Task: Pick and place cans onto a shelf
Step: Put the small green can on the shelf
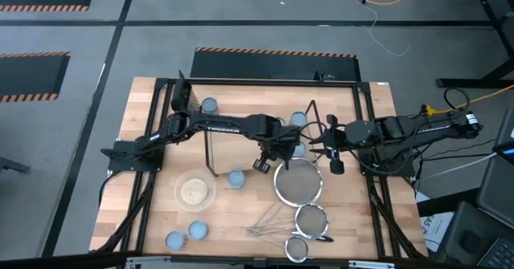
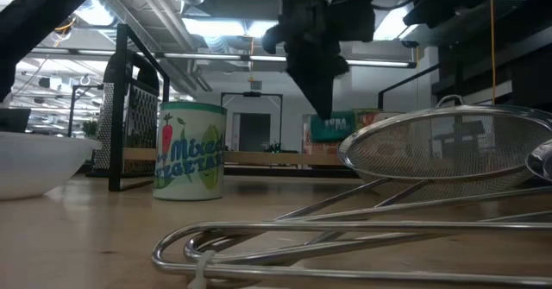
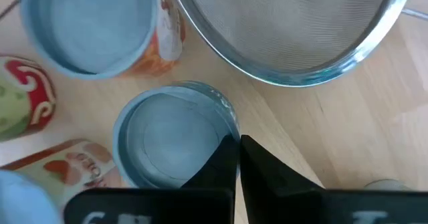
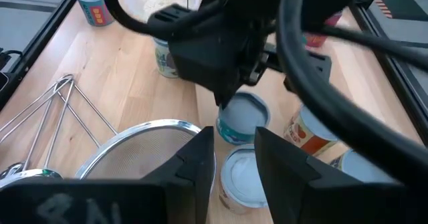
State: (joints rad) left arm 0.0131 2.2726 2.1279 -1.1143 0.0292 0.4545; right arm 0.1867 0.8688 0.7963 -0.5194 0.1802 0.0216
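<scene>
Jaws of left gripper [image 3: 236, 158]: pressed shut, empty, poised above near rim of upright can [image 3: 175, 142]; can stands on raised shelf beside large strainer [image 3: 294, 30], axis vertical, cluster of other cans touching or near; jaws must part before descent, in my judgement. Right gripper [image 4: 235, 158]: jaws parted, empty, hovering over same cluster. Shelf [image 1: 253, 132] beneath.

Heads up: in low view the left gripper [image 2: 319, 82] partly hides the cans behind it, bowl [image 2: 34, 164] cut by frame edge. Shelf [image 1: 241, 152] mostly under the arms from above.
</scene>
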